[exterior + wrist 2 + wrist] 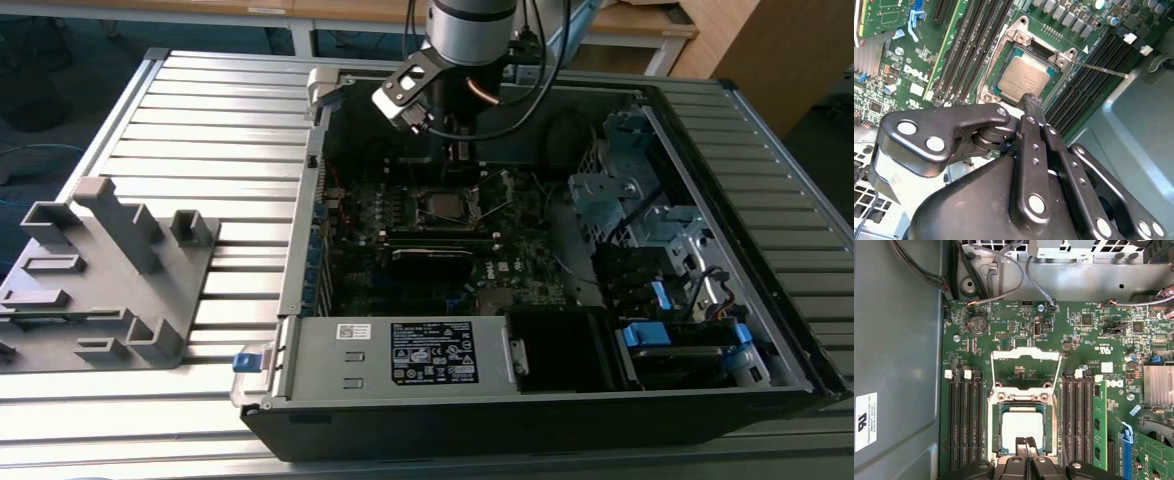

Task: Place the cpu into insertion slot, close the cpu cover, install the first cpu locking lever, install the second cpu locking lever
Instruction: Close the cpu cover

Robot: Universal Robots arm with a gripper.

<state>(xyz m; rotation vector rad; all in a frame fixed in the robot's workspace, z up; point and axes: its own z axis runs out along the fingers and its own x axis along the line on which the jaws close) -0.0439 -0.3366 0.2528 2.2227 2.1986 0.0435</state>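
Hand, closed, hangs over the seated cpu.

The end effector hangs near the insertion slot inside an open computer case on the slatted tabletop, a grey fixture standing beside the case.

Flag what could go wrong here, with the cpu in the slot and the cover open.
1. The shut tool sits at the edge of the cpu; a nudge could tilt or shift the chip in the slot before the cover comes down.
2. A thin lever sticks out free over the memory slots; the tool could snag it.
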